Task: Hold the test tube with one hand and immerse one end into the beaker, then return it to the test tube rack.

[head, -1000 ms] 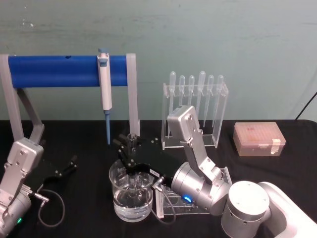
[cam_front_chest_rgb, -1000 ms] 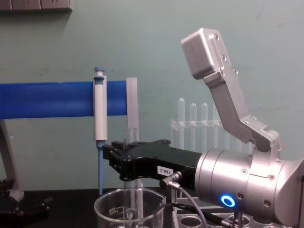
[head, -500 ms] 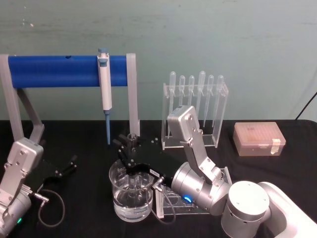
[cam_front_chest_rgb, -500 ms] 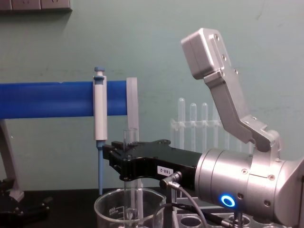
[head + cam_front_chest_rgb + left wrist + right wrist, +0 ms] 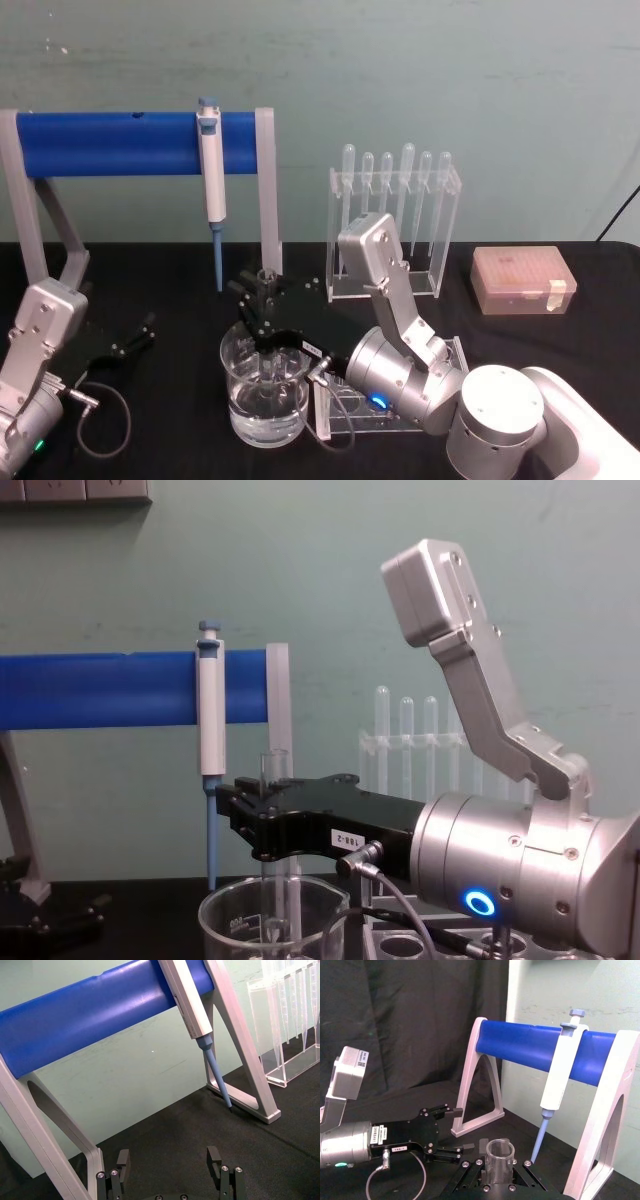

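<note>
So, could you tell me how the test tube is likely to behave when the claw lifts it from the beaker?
The test tube looks like clear glass, so it is probably stiff, light and fragile if the right claw squeezes hard. Its smooth round wall may slip in that grip, more so if wet from the beaker. Laid down, it would likely roll.

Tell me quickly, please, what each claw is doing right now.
Left claw: open, empty, parked low at left.
Right claw: closed on the long clear glass test tube.
</note>
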`<state>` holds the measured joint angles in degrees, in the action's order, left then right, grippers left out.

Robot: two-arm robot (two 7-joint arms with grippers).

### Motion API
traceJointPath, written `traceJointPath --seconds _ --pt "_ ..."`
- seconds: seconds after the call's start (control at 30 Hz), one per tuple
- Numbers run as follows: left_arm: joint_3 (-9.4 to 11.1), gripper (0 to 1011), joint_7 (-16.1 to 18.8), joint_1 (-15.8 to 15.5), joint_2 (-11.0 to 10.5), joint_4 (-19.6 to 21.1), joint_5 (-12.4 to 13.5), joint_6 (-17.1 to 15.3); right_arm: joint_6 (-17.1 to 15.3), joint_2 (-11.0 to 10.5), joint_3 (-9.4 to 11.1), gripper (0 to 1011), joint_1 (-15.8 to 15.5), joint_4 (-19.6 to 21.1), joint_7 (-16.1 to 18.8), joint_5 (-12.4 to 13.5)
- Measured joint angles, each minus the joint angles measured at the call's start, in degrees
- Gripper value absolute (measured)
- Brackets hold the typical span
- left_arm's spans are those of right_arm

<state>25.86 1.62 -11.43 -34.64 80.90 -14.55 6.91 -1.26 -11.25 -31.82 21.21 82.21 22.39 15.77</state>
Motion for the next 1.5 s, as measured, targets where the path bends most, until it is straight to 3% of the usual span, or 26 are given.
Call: traceJointPath --seconds 1.5 --pt "0.0 1000 0.0 0.0 0.0 0.0 0.0 0.0 0.0 0.0 0.0 136 0.0 0.0 0.0 0.0"
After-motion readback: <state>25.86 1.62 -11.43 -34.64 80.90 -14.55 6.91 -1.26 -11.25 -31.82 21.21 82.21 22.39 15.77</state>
